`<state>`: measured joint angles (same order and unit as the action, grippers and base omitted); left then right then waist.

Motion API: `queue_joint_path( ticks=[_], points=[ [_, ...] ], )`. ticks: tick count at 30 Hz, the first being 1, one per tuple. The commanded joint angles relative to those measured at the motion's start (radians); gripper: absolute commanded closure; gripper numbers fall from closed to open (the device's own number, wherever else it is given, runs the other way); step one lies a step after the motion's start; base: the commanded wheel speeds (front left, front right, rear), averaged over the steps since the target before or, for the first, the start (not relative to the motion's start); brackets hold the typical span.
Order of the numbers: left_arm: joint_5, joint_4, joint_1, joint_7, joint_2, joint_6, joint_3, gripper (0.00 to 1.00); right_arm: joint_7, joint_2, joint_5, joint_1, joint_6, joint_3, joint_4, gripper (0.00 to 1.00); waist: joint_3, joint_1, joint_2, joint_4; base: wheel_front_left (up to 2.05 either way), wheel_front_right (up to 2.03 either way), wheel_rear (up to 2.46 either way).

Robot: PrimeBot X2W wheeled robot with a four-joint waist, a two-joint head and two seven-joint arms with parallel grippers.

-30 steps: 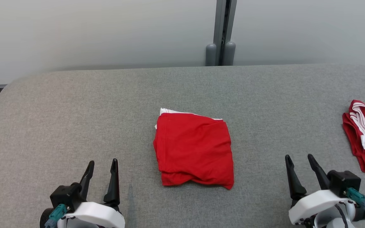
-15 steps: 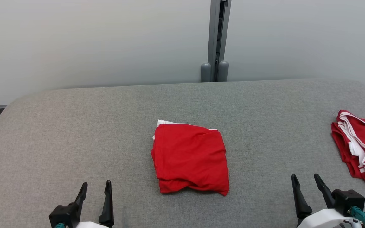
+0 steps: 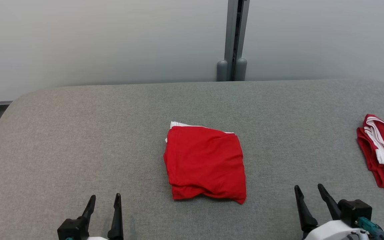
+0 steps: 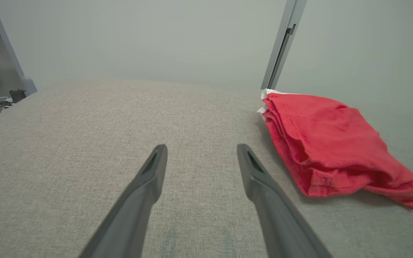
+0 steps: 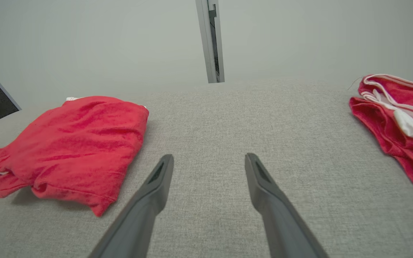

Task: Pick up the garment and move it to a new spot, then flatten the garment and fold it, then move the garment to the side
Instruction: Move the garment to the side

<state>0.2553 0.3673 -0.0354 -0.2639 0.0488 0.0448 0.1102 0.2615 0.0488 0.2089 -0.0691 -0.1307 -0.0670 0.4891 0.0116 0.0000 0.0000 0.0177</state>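
A red garment (image 3: 205,165) lies folded into a rough square at the middle of the grey padded table (image 3: 78,133), with a white edge peeking out at its far side. It also shows in the left wrist view as the folded garment (image 4: 328,143) on the right, and in the right wrist view as the folded garment (image 5: 74,143) on the left. My left gripper (image 3: 105,196) (image 4: 202,147) stands open near the front edge, left of the garment and apart from it. My right gripper (image 3: 308,186) (image 5: 209,156) is open too, to the garment's right, holding nothing.
A second red garment with white stripes (image 3: 383,151) (image 5: 396,125) lies bunched at the table's right edge. A pale wall with a grey upright post (image 3: 235,36) stands right behind the table. The table's far left corner (image 3: 22,96) is rounded, with the floor beyond it.
The head view has shifted a little. Both grippers sit lower in the picture, drawn back from the folded garment and still open. The two garments lie as before.
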Motion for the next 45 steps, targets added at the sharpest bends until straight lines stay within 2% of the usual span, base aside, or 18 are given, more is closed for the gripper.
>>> queue_joint_path(
  ticks=[1,12,18,23,24,26,33,36,42,43,45],
  points=[
    [-0.008,0.000,0.009,0.000,0.004,0.007,0.002,0.00,0.005,0.006,0.012,-0.013,0.000,-0.013,0.000,0.00,-0.015,0.0000,0.0000,0.014,0.00,0.00,0.00],
    [-0.043,-0.032,0.099,0.000,0.004,0.020,0.073,0.00,0.005,0.006,0.093,-0.223,0.000,-0.102,0.105,0.00,-0.180,0.0000,0.0000,0.124,0.00,0.00,0.00],
    [-0.039,-0.043,0.139,0.000,0.004,0.027,0.102,0.00,0.005,0.006,0.123,-0.343,0.000,-0.125,0.198,0.00,-0.248,0.0000,0.0000,0.186,0.00,0.00,0.00],
    [-0.028,-0.045,0.156,0.000,0.004,0.035,0.119,0.00,0.005,0.005,0.163,-0.382,0.000,-0.168,0.279,0.00,-0.268,0.0000,0.0000,0.206,0.00,0.00,0.00],
    [-0.026,-0.047,0.156,0.000,0.004,0.035,0.121,0.00,0.002,0.005,0.175,-0.385,0.000,-0.184,0.298,0.08,-0.270,0.0000,0.0000,0.208,0.00,0.00,0.00],
    [-0.024,-0.049,0.153,0.000,0.004,0.036,0.120,0.00,0.001,0.000,0.198,-0.381,-0.001,-0.210,0.311,0.99,-0.266,0.0000,0.0000,0.206,0.00,0.00,0.00],
    [-0.049,-0.044,0.132,0.000,0.004,0.014,0.106,0.00,0.002,0.008,0.204,-0.357,0.000,-0.194,0.269,1.00,-0.214,0.0000,0.0000,0.138,0.00,0.00,0.00],
    [-0.056,-0.036,0.124,0.000,0.004,0.002,0.102,0.00,0.003,0.007,0.213,-0.330,0.000,-0.188,0.245,1.00,-0.182,0.0000,0.0000,0.073,0.00,0.00,0.00],
    [-0.060,-0.019,0.102,0.000,0.004,-0.018,0.109,0.00,0.002,0.005,0.218,-0.268,0.000,-0.228,0.224,1.00,-0.126,0.0000,0.0000,-0.103,0.00,0.00,0.00],
    [-0.060,-0.019,0.102,0.000,0.004,-0.018,0.109,0.00,0.002,0.005,0.218,-0.268,0.000,-0.228,0.224,1.00,-0.126,0.0000,0.0000,-0.103,0.00,0.00,0.00],
    [-0.060,-0.016,0.109,0.000,0.004,-0.024,0.117,0.00,0.003,0.006,0.216,-0.251,0.000,-0.242,0.222,1.00,-0.113,0.0000,0.0000,-0.159,0.00,0.00,0.00]
  ],
)
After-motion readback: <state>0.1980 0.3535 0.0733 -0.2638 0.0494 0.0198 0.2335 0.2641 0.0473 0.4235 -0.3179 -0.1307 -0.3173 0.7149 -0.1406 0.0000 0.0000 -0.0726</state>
